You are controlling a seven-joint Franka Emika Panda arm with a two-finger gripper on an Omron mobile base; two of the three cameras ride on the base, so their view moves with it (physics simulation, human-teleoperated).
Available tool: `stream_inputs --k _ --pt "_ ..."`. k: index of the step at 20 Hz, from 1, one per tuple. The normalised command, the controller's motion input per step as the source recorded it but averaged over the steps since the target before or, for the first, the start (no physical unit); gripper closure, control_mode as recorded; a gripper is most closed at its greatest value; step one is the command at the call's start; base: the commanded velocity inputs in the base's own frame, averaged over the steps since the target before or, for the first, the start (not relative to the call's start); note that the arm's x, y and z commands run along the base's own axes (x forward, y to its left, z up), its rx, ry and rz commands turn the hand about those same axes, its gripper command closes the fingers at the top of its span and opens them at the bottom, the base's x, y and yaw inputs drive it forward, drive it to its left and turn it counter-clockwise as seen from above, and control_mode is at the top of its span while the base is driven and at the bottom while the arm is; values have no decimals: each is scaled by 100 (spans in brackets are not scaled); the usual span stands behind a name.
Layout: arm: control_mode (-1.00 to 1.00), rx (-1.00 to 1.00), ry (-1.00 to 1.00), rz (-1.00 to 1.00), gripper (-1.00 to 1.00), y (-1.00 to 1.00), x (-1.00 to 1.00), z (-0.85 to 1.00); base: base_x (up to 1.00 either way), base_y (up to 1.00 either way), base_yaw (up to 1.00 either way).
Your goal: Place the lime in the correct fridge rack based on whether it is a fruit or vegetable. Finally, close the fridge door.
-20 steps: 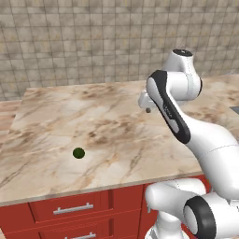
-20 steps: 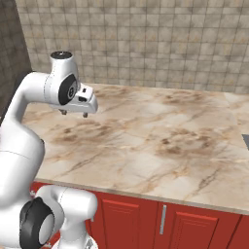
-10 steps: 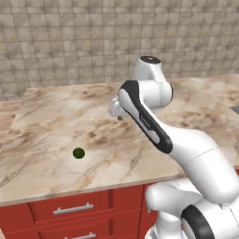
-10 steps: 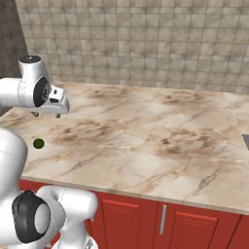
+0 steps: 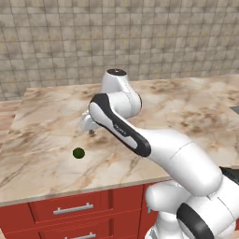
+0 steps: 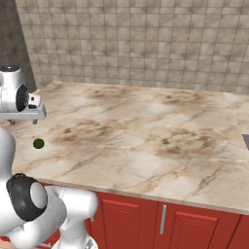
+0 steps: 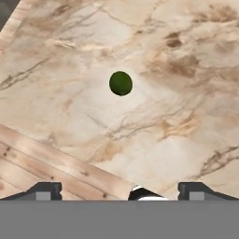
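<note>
The lime [image 5: 78, 152] is a small dark green ball lying on the marble counter [image 5: 186, 112] near its front left. It also appears as the lime [image 6: 38, 143] in the right base view and the lime [image 7: 120, 83] in the hand view. My gripper [image 5: 91, 130] hangs above the counter, a little behind and to the right of the lime and apart from it. In the hand view the gripper [image 7: 120, 191] is open, its dark fingertips [image 7: 44, 189] spread wide with nothing between them. The fridge rack and the fridge door are out of view.
Red cabinet drawers [image 5: 70, 208] and doors [image 6: 160, 219] run below the counter's front edge. A tiled wall [image 5: 116, 37] backs the counter. Wooden floor [image 7: 42, 163] lies past the counter's edge in the hand view.
The arm has swung left across the counter, bringing the gripper from mid-counter to just beside the lime. The lime has stayed in place.
</note>
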Motion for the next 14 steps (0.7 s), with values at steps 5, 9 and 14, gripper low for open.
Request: stream_inputs --k 5,9,14 --pt "-100 0 19 17 -100 58 0 -74 0 0 0" --pt "-100 -2 14 12 -100 26 0 -65 0 0 0" --pt "-100 -4 6 5 -100 1 0 -47 0 0 0"
